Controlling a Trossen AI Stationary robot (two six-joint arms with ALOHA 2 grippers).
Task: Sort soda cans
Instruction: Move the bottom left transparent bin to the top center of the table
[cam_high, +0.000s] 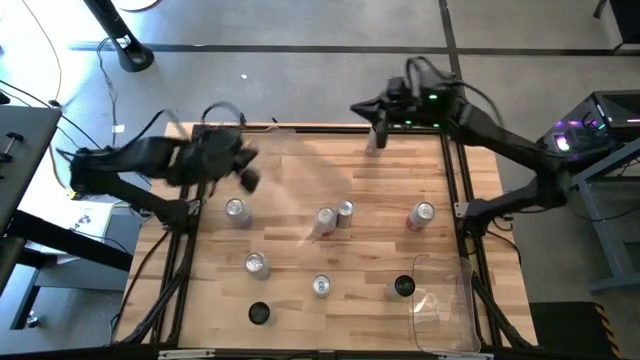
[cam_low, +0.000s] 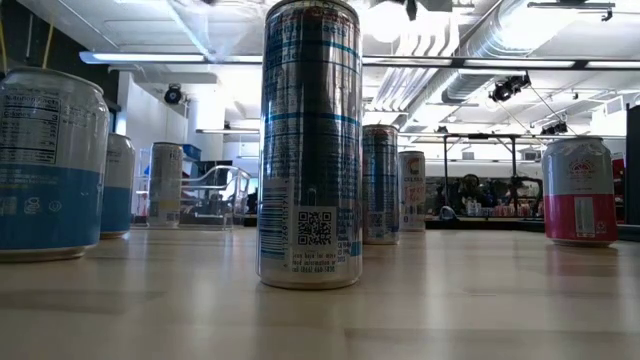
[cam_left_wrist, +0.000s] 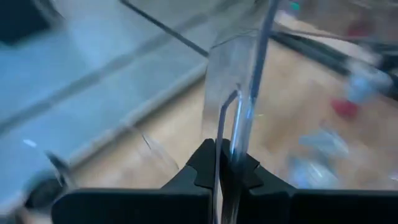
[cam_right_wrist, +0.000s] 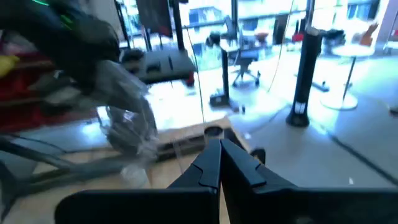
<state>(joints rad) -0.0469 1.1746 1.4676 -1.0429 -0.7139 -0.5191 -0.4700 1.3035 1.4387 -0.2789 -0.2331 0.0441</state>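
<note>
Several soda cans stand upright on the wooden table: silver ones (cam_high: 235, 209) (cam_high: 257, 263) (cam_high: 320, 286), a close pair (cam_high: 335, 216), a red-and-silver can (cam_high: 422, 214), and black-topped ones (cam_high: 259, 313) (cam_high: 403, 287). In the low view a tall can (cam_low: 310, 145) stands nearest. A clear plastic bin (cam_high: 305, 170), faint and blurred, spans the far half of the table between the two arms. My left gripper (cam_high: 247, 177) is at its left end, my right gripper (cam_high: 376, 138) clear of it over the table's far edge. Only the left is shut on it. My left gripper pinches the clear bin's thin wall (cam_left_wrist: 231, 124) between its two fingers (cam_left_wrist: 205, 165); the wall's edge runs up from between the fingertips. My right gripper is shut and empty.
A second clear bin (cam_high: 445, 300) lies at the table's near right corner, with the black-topped can at its left edge. Black frame rails (cam_high: 462, 190) run along the table's sides. Bare wood lies at the table's near left (cam_high: 200, 300).
</note>
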